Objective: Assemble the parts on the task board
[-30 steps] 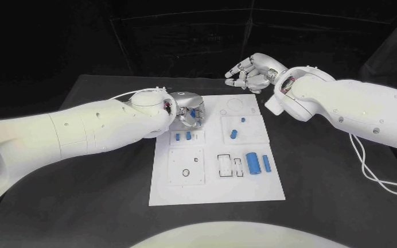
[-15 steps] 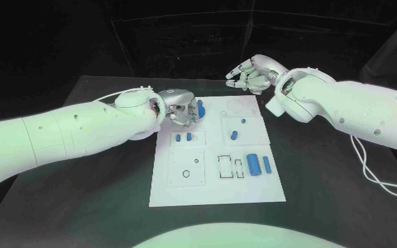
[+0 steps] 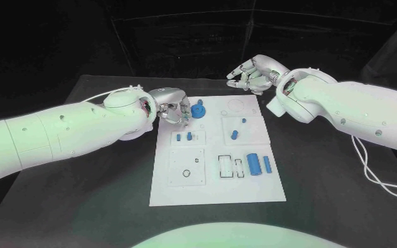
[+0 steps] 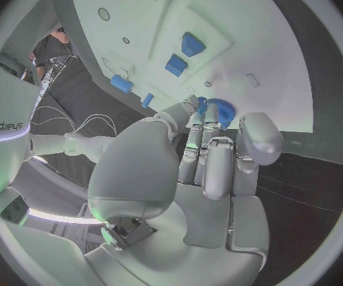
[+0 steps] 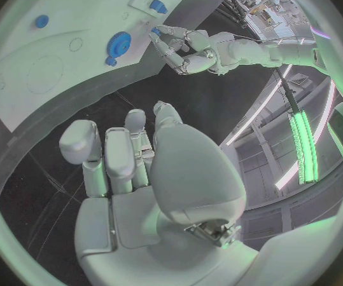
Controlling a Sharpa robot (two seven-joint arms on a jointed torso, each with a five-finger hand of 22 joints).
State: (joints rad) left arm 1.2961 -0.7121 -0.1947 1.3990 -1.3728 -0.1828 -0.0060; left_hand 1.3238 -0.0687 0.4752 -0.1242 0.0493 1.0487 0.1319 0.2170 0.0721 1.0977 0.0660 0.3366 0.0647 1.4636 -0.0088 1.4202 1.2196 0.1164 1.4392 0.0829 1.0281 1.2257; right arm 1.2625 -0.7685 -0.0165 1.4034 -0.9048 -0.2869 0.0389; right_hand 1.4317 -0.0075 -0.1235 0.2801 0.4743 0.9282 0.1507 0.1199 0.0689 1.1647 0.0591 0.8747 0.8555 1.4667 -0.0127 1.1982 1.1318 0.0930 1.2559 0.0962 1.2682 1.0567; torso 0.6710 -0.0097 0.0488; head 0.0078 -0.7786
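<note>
The task board [image 3: 217, 193] is lying in the middle of the black table [image 3: 99, 202], a white plate with small blue parts spread over it. The left hand [image 3: 175, 109] is hovering over the board's corner at about 11 o'clock, its fingers [image 4: 216, 171] lying close together beside a blue gear [image 3: 199, 110]; whether they are actually touching or gripping it, I cannot tell. In the right wrist view the gear [image 5: 118, 45] is sitting flat on the board, just beside the left hand's fingertips. Near the board's left edge, two small blue pegs [image 3: 183, 136] are standing side by side, and another blue piece [image 3: 235, 134] is lying at 3 o'clock from them. A larger blue cylinder [image 3: 253, 163] is resting toward 4 o'clock. The right hand [image 3: 252, 77] is hanging off the board past its 1 o'clock corner, fingers curled inward and holding nothing.
</note>
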